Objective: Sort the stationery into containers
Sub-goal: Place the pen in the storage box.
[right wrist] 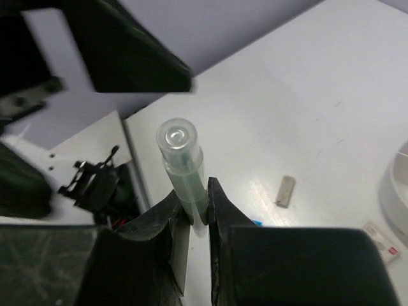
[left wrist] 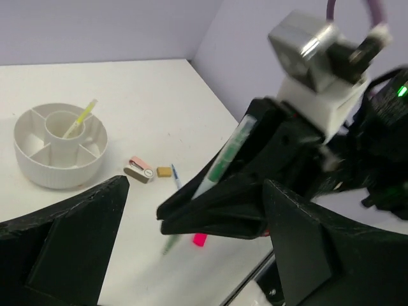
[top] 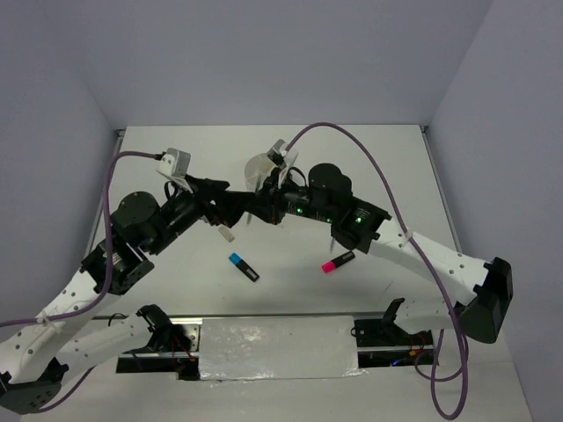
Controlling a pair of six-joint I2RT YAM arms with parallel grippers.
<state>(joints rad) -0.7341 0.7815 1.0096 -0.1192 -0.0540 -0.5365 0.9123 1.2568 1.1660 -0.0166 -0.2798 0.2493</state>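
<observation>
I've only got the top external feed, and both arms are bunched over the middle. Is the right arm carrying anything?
Observer: Yes. In the right wrist view, the right gripper has its jaws shut on a green pen.
Operator: And the left one?
Observer: The left gripper is open and empty. In the left wrist view its jaws are wide apart, and the right arm's jaws show between them.
Operator: Anything in the organiser yet? It's mostly hidden for me.
Observer: One yellow pen stands tilted in the centre compartment of the white organiser.
</observation>
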